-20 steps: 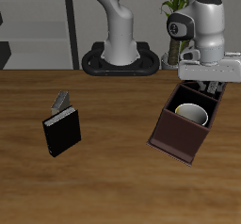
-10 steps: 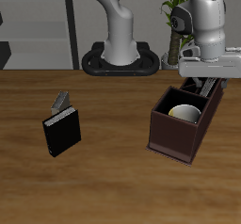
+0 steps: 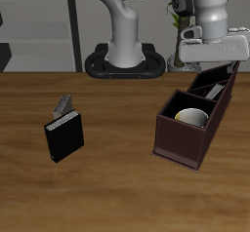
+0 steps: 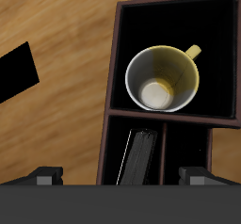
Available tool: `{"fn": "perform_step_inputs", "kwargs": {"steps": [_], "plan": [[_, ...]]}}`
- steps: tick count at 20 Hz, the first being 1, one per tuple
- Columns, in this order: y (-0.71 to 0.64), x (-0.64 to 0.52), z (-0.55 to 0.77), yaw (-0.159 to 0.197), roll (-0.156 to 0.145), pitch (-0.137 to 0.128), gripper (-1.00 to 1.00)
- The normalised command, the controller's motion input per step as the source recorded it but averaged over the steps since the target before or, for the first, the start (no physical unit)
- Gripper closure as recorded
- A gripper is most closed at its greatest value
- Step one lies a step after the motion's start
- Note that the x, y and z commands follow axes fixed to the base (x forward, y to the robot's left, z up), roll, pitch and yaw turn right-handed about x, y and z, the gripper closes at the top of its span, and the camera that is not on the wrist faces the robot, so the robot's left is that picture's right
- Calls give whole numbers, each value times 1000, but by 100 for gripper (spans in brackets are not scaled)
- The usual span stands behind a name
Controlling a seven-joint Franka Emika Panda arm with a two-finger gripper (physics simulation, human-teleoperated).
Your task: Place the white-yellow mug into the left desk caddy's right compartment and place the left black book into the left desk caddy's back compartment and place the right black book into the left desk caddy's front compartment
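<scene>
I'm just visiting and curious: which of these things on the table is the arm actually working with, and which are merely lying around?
Part of the job:
- white-yellow mug, in the desk caddy
- black book, in a narrow slot
- gripper

Just lying about:
- other black book, on the table
- grey patterned book

Table showed matt wood grain. Left desk caddy looked smooth, dull dk maroon. White-yellow mug glossy, ceramic-like. Arm shiny white plastic.
</scene>
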Motion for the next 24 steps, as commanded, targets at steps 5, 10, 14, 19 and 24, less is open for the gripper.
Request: {"fn": "perform_step_inputs", "kwargs": {"steps": [5,10,14,19,24], "plan": [[-281,-20,273,39,-34,-13,-100],[-506,103,352,54,-66,-13,-100],[-515,93,136,58,-70,-4,-100],[-532,104,-20,29,-22,50,-100],[-536,-5,42,80,-37,14,-100]]}}
